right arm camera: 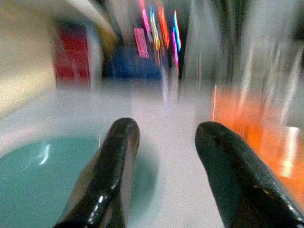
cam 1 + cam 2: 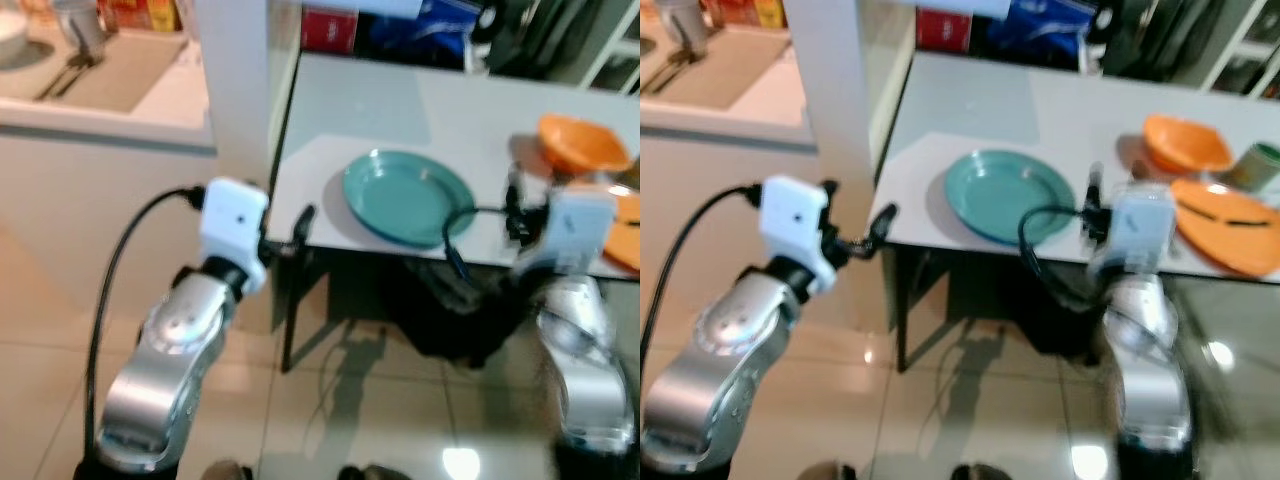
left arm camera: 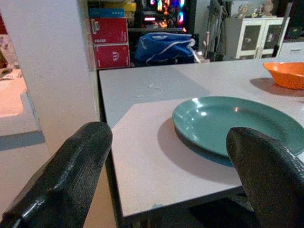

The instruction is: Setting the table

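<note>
Teal plate (image 2: 408, 196) at desk (image 2: 440, 120) near edge; left hand (image 2: 303, 222) open, empty, off desk corner; right hand (image 1: 161, 156) open, empty, between plate and orange dishes (image 2: 1225, 236)

A white table (image 2: 400, 100) stands on glossy beige floor tiles (image 2: 330, 420) — a white pillar (image 2: 235, 80) and a pale counter (image 2: 100, 110) beside it.

On the table (image 2: 400, 110), a plate (image 2: 408, 196) lies left of a bowl (image 2: 582, 142).
</note>
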Available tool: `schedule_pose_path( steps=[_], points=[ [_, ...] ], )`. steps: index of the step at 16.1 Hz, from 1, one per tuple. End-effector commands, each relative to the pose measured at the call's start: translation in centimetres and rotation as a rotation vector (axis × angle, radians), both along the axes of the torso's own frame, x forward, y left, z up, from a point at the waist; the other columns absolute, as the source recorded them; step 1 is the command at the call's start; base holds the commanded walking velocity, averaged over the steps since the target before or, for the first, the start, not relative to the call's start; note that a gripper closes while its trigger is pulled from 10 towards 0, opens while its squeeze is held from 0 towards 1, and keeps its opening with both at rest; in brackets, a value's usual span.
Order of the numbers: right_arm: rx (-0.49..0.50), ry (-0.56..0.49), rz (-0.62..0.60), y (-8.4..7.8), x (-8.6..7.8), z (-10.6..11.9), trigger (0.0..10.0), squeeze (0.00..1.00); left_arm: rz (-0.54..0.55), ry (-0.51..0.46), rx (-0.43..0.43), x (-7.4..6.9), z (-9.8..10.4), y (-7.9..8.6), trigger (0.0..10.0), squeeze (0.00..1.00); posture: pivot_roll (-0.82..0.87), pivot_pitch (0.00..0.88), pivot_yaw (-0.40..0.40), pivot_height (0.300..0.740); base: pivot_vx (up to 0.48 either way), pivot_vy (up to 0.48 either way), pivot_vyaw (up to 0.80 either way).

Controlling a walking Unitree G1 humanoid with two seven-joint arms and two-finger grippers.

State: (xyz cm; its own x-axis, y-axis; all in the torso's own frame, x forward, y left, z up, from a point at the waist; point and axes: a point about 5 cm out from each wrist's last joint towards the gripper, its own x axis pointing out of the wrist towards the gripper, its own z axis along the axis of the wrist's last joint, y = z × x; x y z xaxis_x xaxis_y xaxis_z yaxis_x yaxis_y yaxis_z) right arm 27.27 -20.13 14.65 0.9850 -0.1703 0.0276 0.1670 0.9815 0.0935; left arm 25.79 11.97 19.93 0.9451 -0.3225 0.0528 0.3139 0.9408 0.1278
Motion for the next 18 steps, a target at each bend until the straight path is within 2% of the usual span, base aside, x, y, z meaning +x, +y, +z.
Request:
schedule_pose_path(
  steps=[1, 2, 3, 4, 5, 6, 7, 8, 9, 10, 12, 13, 14, 17, 18],
  points=[
    [0.258, 0.137, 0.032, -0.2, -0.5, -1.1, 10.0, 0.0, 0.008, -0.015, -0.011, -0.2, 0.3, 0.1, 10.0, 0.0, 0.01, 0.091, -0.07, 0.74, 0.0, 0.0, 0.0],
    [0.092, 0.154, 0.141, 0.7, -0.8, -0.6, 10.0, 0.0, 0.023, -0.004, -0.013, -0.6, 0.2, 0.5, 10.0, 0.0, 0.01, 0.091, -0.067, 0.74, 0.0, 0.0, 0.0],
    [-0.428, -0.01, 0.263, 1.5, -0.8, 0.9, 10.0, 0.0, 0.026, 0.005, 0.006, -0.7, -0.1, 0.6, 10.0, 0.0, 0.01, 0.088, -0.05, 0.74, 0.0, 0.0, 0.0],
    [-0.584, -0.109, 0.334, 2.1, -0.6, 1.2, 10.0, 0.0, 0.036, 0.012, 0.011, -0.6, -0.4, 0.8, 10.0, 0.0, 0.0, 0.086, -0.022, 0.74, 0.0, 0.0, 0.0],
    [-0.598, -0.133, 0.276, 1.5, -0.3, 0.8, 10.0, 0.0, 0.054, 0.015, 0.01, -0.3, -0.5, 0.9, 10.0, 0.0, -0.01, 0.082, -0.004, 0.74, 0.0, 0.0, 0.0],
    [-0.703, -0.155, 0.319, 1.7, -0.3, 0.6, 10.0, 0.0, 0.062, 0.015, 0.012, 0.0, -0.4, 0.9, 10.0, 0.0, -0.01, 0.08, -0.002, 0.74, 0.0, 0.0, 0.0],
    [-0.585, -0.06, 0.276, 1.1, -0.1, -0.1, 10.0, 0.0, 0.057, 0.004, 0.015, 0.4, -0.2, 0.8, 10.0, 0.0, -0.01, 0.084, -0.018, 0.74, 0.0, 0.266, 0.0],
    [-0.42, 0.028, 0.185, 0.4, 0.4, -0.9, 10.0, 0.0, 0.059, -0.011, 0.024, 0.6, -0.1, 0.7, 10.0, 0.0, -0.01, 0.085, -0.026, 0.74, 0.0, 0.292, 0.0],
    [-0.31, 0.068, 0.135, 0.0, 1.0, -1.5, 10.0, 0.0, 0.072, -0.024, 0.028, 0.6, 0.0, 0.8, 10.0, 0.0, 0.0, 0.085, -0.057, 0.74, 0.0, 0.3, 0.0],
    [-0.197, 0.092, 0.142, 0.3, 1.5, -2.3, 10.0, 0.0, 0.103, -0.037, 0.038, 0.5, 0.1, 1.0, 10.0, 0.0, 0.01, 0.089, -0.072, 0.74, 0.0, 0.48, 0.0],
    [-0.067, 0.089, 0.214, 1.7, 1.6, -1.8, 10.0, 0.0, 0.129, -0.036, 0.069, 0.2, -0.2, 1.5, 10.0, 0.0, 0.03, 0.093, -0.089, 0.74, 0.0, 0.48, 0.0],
    [-0.041, 0.091, 0.233, 2.0, 1.6, -1.7, 10.0, 0.0, 0.136, -0.035, 0.074, 0.2, -0.2, 1.6, 10.0, 0.0, 0.03, 0.093, -0.089, 0.74, 0.0, 0.48, 0.0],
    [0.053, 0.035, 0.261, 3.3, 1.6, -0.2, 10.0, 0.0, 0.186, -0.021, 0.088, 0.3, -0.6, 2.4, 10.0, 0.0, 0.02, 0.088, -0.079, 0.74, 0.0, 0.48, 0.0],
    [0.07, -0.024, 0.354, 5.8, 1.7, 1.2, 10.0, 0.0, 0.168, -0.03, 0.089, 0.6, -0.6, 2.2, 10.0, 0.0, 0.01, 0.085, -0.064, 0.74, 0.0, 0.48, 0.0],
    [0.098, -0.014, 0.334, 6.2, 2.2, 1.4, 10.0, 0.0, 0.161, -0.059, 0.106, 0.9, -0.1, 2.1, 10.0, 0.0, 0.02, 0.075, -0.066, 0.74, 0.0, 0.48, 0.0]
  ],
)
